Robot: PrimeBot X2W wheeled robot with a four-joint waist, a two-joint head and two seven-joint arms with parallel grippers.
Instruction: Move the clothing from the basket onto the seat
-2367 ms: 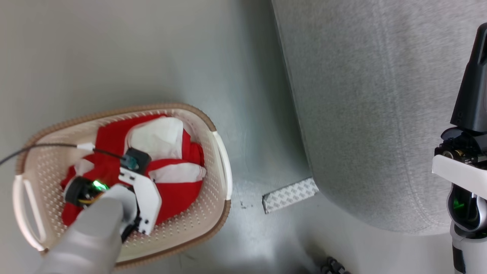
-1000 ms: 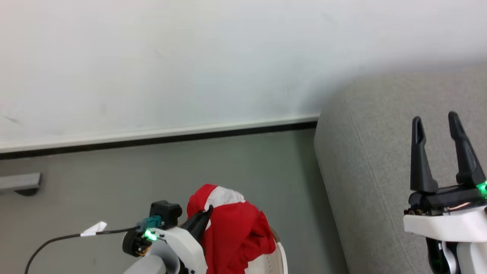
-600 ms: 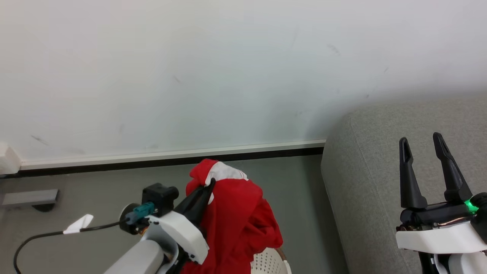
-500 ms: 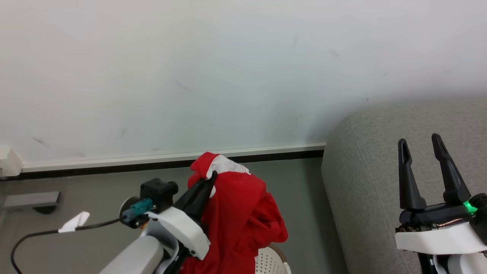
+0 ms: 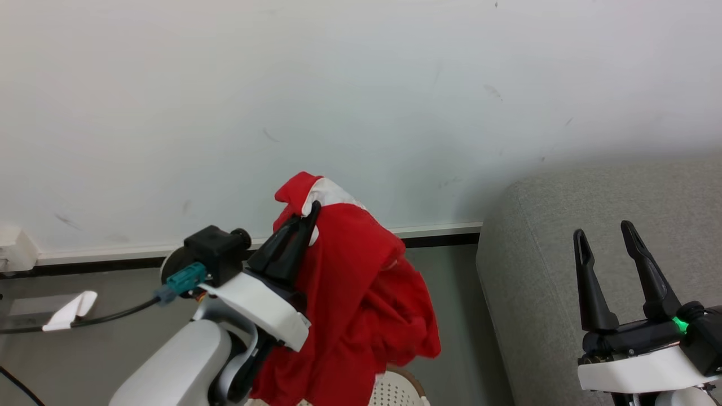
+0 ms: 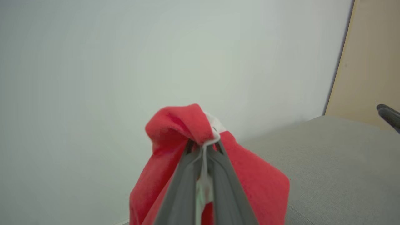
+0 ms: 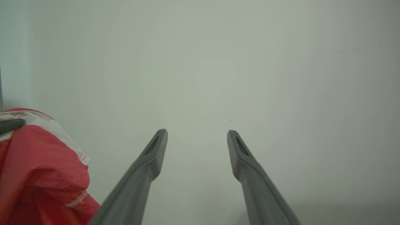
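Your head camera looks forward at the white wall (image 5: 361, 84); both wrist cameras face it too, the left very near the red clothing (image 5: 361, 293) all three share.

The right tool (image 7: 197, 132) rises from the bottom edge with its two dark grey fingers (image 7: 147, 168) spread well apart and nothing between them. Behind the tool stands a plain pale wall (image 7: 200, 62). To the left of the tool, its top a little higher than the tool's fingertips, hangs the clothing (image 7: 40, 168). It is a bunched red mass with a white panel across its top and thin red-and-white stripe trim on the side nearest the tool. The clothing stays clear of the tool's near finger. At the clothing's top, farthest from the tool, the dark tip of a finger (image 7: 11, 124) of the left tool lies against the white panel.
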